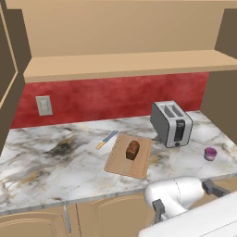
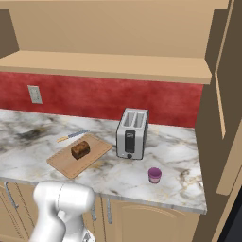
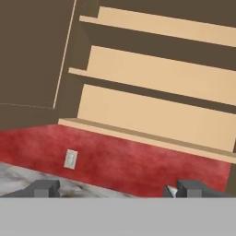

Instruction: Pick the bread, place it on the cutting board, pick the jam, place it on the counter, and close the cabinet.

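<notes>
Tool (image 3: 118, 189) is spread wide with nothing in it, aimed at the open cabinet (image 3: 152, 78) shelves. Jam (image 1: 210, 153) sits upright near the tabletop (image 1: 51, 162) front edge, right of the toaster (image 1: 171, 123). Bread (image 1: 132, 150) lies on the board (image 1: 121, 164), long axis running front to back along the board. A knife (image 1: 107, 139) lies just behind the board's left corner, blade pointing toward the red wall (image 1: 111, 97).

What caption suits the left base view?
Bread on the board, jam on the counter right of the toaster; cabinet open.
</notes>
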Tool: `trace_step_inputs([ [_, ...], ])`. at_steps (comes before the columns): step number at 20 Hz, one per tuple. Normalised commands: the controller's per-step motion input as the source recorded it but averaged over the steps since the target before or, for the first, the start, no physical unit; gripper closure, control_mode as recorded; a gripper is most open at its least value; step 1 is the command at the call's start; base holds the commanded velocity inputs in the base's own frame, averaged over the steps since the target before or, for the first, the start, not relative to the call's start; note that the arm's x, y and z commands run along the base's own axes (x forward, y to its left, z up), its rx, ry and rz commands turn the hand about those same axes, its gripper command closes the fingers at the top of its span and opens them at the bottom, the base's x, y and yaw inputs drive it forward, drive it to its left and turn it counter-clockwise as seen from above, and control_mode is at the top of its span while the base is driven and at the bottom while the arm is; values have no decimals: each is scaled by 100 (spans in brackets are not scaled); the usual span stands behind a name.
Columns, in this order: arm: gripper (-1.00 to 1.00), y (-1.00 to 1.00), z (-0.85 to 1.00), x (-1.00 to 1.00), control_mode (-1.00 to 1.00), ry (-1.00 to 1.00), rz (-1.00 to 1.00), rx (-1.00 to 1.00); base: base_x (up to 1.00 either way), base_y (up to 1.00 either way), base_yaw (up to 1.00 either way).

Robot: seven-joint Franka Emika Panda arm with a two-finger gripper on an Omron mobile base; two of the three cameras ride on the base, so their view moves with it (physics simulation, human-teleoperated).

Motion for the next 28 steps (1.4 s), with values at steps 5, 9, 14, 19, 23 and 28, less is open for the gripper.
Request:
trace_step_inputs([
  [5,-100,22,12,-7,-100,-1,3,0,0,0,0],
  [9,-100,18,6,-15,-100,-1,3,0,0,0,0],
  [14,-100,19,0,-14,-100,-2,3,0,0,0,0],
  [19,-100,15,4,-8,-100,-2,4,0,0,0,0],
  [23,-100,6,1,0,-100,0,1,0,0,0,0],
  [28,-100,9,0,0,-100,0,4,0,0,0,0],
])
